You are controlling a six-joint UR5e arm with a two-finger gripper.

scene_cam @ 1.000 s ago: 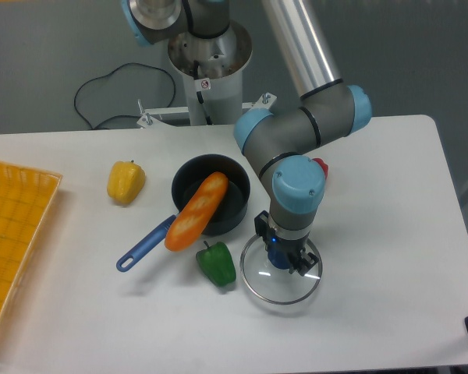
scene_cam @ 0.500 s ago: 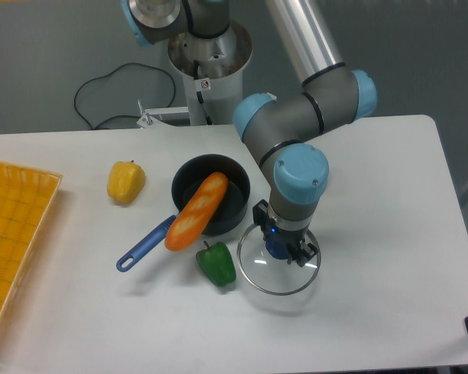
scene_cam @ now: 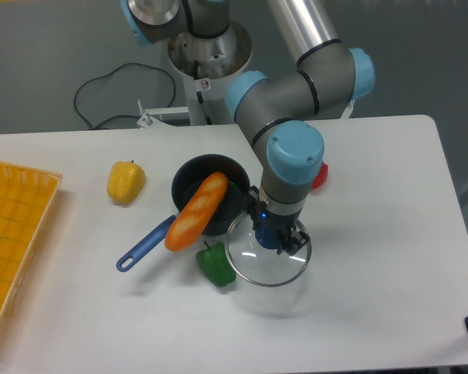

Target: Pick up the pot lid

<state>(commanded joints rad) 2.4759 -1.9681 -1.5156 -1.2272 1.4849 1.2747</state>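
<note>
The gripper (scene_cam: pixel 278 221) reaches down from the upper right, its dark fingertips closed around the blue knob of the pot lid (scene_cam: pixel 253 266). The lid is clear glass with a thin metal rim and hangs tilted above the white table. Its rim is just right of the green pepper and close to the lower right of the black pot (scene_cam: pixel 235 204). Part of the knob and the lid's upper edge are hidden by the fingers.
An orange-brown bread loaf (scene_cam: pixel 196 213) lies across the pot, whose blue handle (scene_cam: pixel 147 243) points lower left. Nearby are a green pepper (scene_cam: pixel 217 264) and a yellow pepper (scene_cam: pixel 126 182). A red object (scene_cam: pixel 320 176) shows behind the gripper. A wooden box (scene_cam: pixel 15 234) stands at left.
The arm and the lid have shifted left and up in the view, bringing the rim nearer the pot. The gripper has kept its hold on the knob. Pot, bread and peppers are unmoved.
</note>
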